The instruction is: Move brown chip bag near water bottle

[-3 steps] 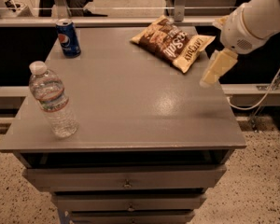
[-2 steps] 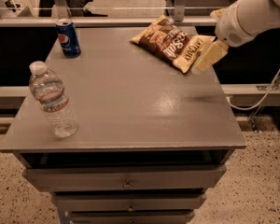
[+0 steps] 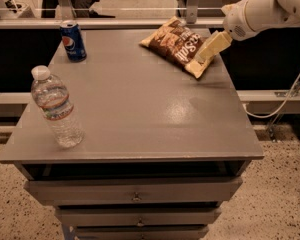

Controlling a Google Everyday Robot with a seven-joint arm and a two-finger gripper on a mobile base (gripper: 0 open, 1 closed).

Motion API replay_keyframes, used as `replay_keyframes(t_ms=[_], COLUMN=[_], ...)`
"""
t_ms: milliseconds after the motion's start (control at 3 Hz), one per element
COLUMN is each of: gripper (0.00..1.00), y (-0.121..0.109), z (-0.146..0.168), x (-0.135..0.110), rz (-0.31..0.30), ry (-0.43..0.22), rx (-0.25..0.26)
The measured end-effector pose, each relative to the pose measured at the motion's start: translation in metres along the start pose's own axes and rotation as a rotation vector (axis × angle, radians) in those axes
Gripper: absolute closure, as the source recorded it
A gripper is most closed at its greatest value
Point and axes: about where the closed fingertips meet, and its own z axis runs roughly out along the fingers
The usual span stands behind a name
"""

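- Currently, a grasp on the brown chip bag (image 3: 176,46) is probably being set up: the gripper (image 3: 208,49) is being held at the bag's right end, over the far right part of the surface (image 3: 140,114).
- The gripper is open, but whether the foil is being touched cannot be told here, so no hold on the bag is being assumed.
- The bag is lying flat and slanted near the far right corner, well apart from the water bottle (image 3: 56,109), which is standing upright close to the front left edge.
- A deep, firm bite is being called for. The foil looks crinkly and slippery, and a pinch on the thin sealed end alone is being judged likely to slide off or let the bag swing.
- A lift clear of the surface is being advised before any sideways travel, so that the bag is not being dragged and twisted.
- A diagonal path over the bare middle is being favoured. The Pepsi can (image 3: 73,40) at the far left is sitting off that line and is best being left alone.
- At the end, the bag is best being set down just beside the bottle, on its inner side and not against it. The bottle looks tall and light, and a nudge is being judged enough to tip it off the front edge.
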Motion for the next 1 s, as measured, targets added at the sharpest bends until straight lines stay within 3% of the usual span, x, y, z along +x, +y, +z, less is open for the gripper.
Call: replay_keyframes(t_ms=[333, 1000], gripper=[0.00, 0.00], y=[-0.016, -0.018], z=[0.023, 0.058], x=[0.002, 0.019], rz=[0.083, 0.243], ry=[-0.038, -0.060], rx=[-0.008, -0.067])
